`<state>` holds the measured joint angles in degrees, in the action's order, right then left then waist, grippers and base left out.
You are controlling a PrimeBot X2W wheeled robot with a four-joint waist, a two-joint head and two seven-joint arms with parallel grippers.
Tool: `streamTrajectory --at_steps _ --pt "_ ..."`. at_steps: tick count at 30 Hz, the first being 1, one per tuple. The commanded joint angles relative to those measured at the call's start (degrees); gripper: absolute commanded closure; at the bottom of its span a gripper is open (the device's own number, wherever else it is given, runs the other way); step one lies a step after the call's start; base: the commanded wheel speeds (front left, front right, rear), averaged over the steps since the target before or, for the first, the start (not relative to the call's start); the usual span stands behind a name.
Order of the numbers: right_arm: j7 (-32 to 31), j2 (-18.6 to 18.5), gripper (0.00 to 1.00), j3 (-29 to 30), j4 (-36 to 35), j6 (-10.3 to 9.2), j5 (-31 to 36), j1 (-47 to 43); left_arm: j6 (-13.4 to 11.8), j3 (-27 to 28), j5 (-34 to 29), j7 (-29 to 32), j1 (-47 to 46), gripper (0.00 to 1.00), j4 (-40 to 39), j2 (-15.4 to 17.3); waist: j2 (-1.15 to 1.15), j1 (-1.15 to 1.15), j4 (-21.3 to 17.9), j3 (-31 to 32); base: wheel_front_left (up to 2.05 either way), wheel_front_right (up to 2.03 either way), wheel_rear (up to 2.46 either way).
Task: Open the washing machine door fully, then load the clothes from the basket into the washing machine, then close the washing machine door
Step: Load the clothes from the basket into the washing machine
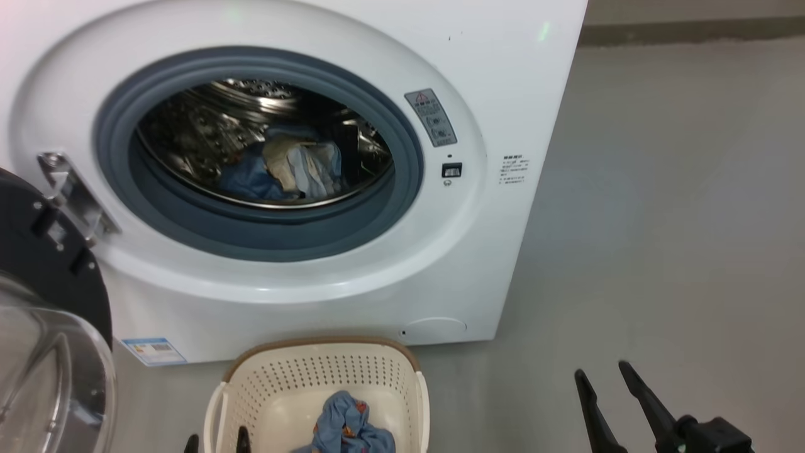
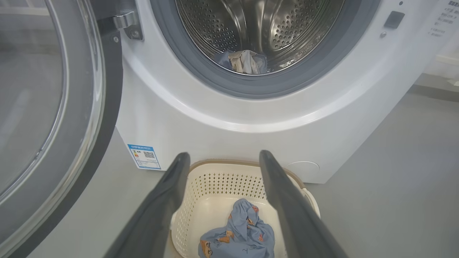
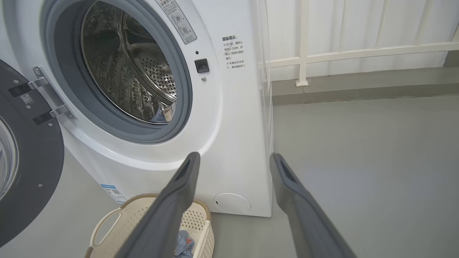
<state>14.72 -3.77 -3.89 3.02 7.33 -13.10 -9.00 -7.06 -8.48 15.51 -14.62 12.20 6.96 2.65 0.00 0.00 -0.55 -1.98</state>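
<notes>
Evidently the left end effector [image 2: 224, 154] hangs spread above the basket [image 2: 215, 182], poised for the clothes [image 2: 236, 233], washing machine door [image 2: 111, 107] swung clear.

white washing machine [image 1: 516, 75], grey gasket [image 1: 251, 236], silvery perforated drum [image 2: 258, 25], black-rimmed washing machine door [image 1: 38, 251], cream perforated basket [image 1: 295, 377] with brown rim, light blue clothes [image 1: 346, 431] with orange-brown cartoon print, blue label [image 1: 154, 351], grey floor [image 1: 660, 220]

The washing machine door [image 1: 38, 264] is cut off at left, the basket [image 1: 302, 377] below.
</notes>
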Motion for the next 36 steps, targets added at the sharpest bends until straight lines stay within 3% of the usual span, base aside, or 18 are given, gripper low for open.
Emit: streamTrajectory --at_steps 1,8,19,24,36 --pt "0.3 -0.2 0.00 -1.9 -1.9 0.16 0.7 3.4 0.9 1.5 0.1 -0.4 -4.2 0.00 -0.1 0.2 0.00 0.00 -1.3 -3.4 0.00 0.00 0.00" --pt "0.3 0.7 0.00 -3.4 -2.4 0.16 1.3 8.7 5.3 0.9 3.9 3.8 -10.5 0.00 4.2 1.1 0.00 0.00 -4.8 -11.6 0.00 0.00 0.00" --pt "0.3 0.9 0.00 -6.3 -3.1 0.16 -1.6 14.7 8.9 -0.6 6.1 15.3 -18.0 0.00 11.4 4.5 0.00 0.00 -10.2 -21.5 0.00 0.00 0.00" --pt "0.3 0.9 0.00 -7.1 -3.7 0.16 -2.4 17.0 11.2 -1.2 8.3 21.4 -22.6 0.00 18.6 5.9 0.00 0.00 -11.7 -25.7 0.00 0.00 0.00" --pt "0.3 0.9 0.00 -7.0 -5.1 0.16 -1.3 20.4 14.2 -2.1 12.7 24.3 -35.0 0.00 34.9 9.1 0.00 0.00 -13.2 -33.8 0.00 0.00 0.00"
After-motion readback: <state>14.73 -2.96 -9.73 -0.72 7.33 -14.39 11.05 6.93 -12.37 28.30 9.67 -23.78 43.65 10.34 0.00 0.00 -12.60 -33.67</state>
